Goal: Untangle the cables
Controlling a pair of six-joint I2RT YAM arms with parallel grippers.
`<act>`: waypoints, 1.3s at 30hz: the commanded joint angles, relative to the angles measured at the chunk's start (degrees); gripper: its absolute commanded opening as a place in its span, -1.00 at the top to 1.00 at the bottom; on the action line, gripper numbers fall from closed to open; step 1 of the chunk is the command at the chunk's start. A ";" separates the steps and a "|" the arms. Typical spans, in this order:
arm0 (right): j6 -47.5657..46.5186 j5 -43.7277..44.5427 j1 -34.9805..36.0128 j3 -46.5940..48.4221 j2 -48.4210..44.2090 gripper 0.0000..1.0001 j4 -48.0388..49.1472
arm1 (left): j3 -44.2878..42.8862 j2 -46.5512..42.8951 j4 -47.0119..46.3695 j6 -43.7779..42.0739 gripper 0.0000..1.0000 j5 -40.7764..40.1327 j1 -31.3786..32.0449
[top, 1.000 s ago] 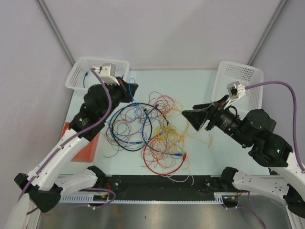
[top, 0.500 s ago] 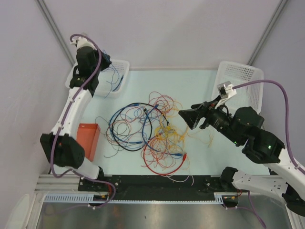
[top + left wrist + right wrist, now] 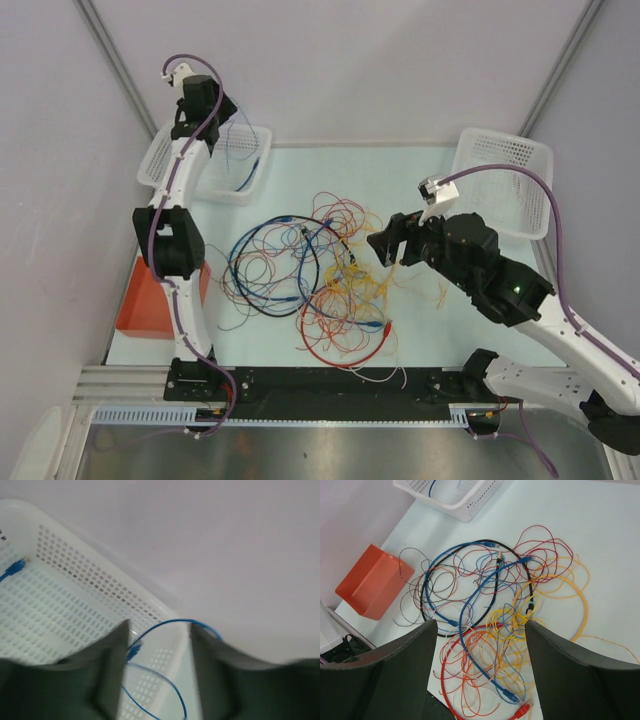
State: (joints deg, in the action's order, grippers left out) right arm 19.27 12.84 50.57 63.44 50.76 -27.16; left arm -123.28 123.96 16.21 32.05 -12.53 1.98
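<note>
The cables (image 3: 320,280) lie in a loose tangle of red, blue, yellow, orange and black wires at the table's middle. My right gripper (image 3: 385,245) hangs open at the tangle's right edge; in the right wrist view its jaws (image 3: 480,625) frame the cables (image 3: 495,630) from above with nothing between them. My left gripper (image 3: 222,115) is raised over the far left white basket (image 3: 165,165). In the left wrist view it (image 3: 159,630) is open. A thin blue cable (image 3: 175,621) loops loose between the fingers, over the basket's rim (image 3: 75,590).
Blue wire (image 3: 245,160) drapes in the left basket. A second white basket (image 3: 510,170) stands at the far right. An orange bin (image 3: 150,300) sits at the table's left edge, also in the right wrist view as the orange bin (image 3: 372,582).
My left arm swung from the tangle over to the left basket, and its jaws went from shut to open, letting a blue cable go. My right gripper shifted left toward the tangle.
</note>
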 commanded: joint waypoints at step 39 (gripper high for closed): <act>12.90 2.90 -0.29 -13.52 -8.32 -0.73 -0.35 | 82.24 -61.04 -9.62 14.08 -0.99 12.10 30.89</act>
State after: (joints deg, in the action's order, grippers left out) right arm 31.55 18.00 50.02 49.80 41.58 -28.71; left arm -45.23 61.32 12.36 44.16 -9.45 32.67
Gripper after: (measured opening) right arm 0.865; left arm 0.995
